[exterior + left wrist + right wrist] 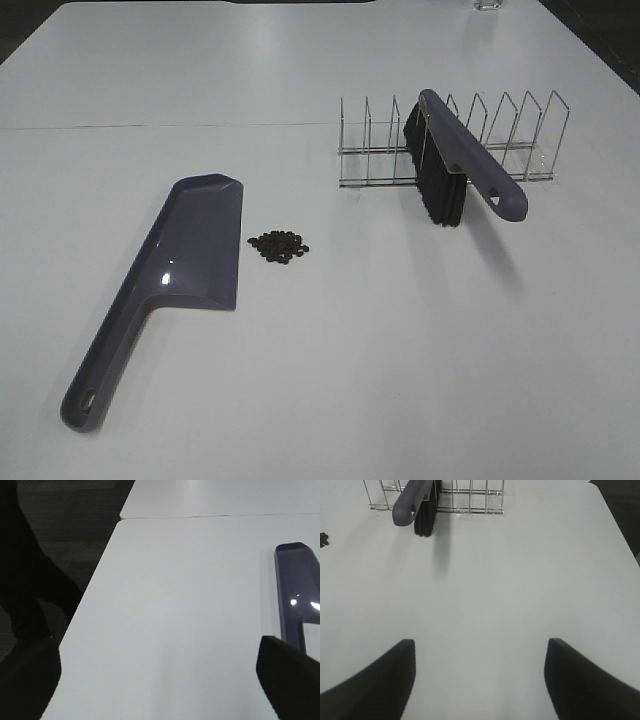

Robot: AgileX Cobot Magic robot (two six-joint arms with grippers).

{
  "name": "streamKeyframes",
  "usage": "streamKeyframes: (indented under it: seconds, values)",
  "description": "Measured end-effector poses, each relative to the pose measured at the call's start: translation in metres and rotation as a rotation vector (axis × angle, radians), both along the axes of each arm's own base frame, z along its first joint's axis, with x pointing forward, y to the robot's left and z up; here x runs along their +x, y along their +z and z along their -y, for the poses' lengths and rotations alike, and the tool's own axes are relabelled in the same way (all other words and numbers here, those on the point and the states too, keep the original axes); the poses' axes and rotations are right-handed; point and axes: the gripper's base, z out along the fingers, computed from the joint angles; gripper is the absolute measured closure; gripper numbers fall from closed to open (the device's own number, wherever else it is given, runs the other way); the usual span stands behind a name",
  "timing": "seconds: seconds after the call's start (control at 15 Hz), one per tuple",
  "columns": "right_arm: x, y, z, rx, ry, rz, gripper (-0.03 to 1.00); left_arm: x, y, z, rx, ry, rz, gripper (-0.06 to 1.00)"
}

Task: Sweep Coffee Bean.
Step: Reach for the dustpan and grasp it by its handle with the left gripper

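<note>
Coffee beans (279, 246): small dark brown heap on white desk (400, 380), just beside flat purple plastic dustpan (190, 270). Purple black-bristled brush (465, 155): propped in wire rack (510, 150), well apart from dustpan. Left tool (160, 687), right tool (480, 680): both spread, empty.

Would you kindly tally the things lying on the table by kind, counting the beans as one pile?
Purple dustpan: 1
Purple brush: 1
Wire rack: 1
Pile of coffee beans: 1
Total: 4
A clear item at the far edge is cut off by the frame and is not counted.
</note>
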Motion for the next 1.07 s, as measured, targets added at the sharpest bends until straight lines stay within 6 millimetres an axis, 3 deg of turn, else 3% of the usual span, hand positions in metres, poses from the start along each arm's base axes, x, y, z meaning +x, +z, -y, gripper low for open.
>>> streamKeyframes:
  seconds: [1.07]
  values:
    - [0.0, 0.0, 0.0, 0.0, 0.0, 0.0, 0.34, 0.0002, -0.0001, 0.0018, -0.02, -0.013, 0.001, -0.05]
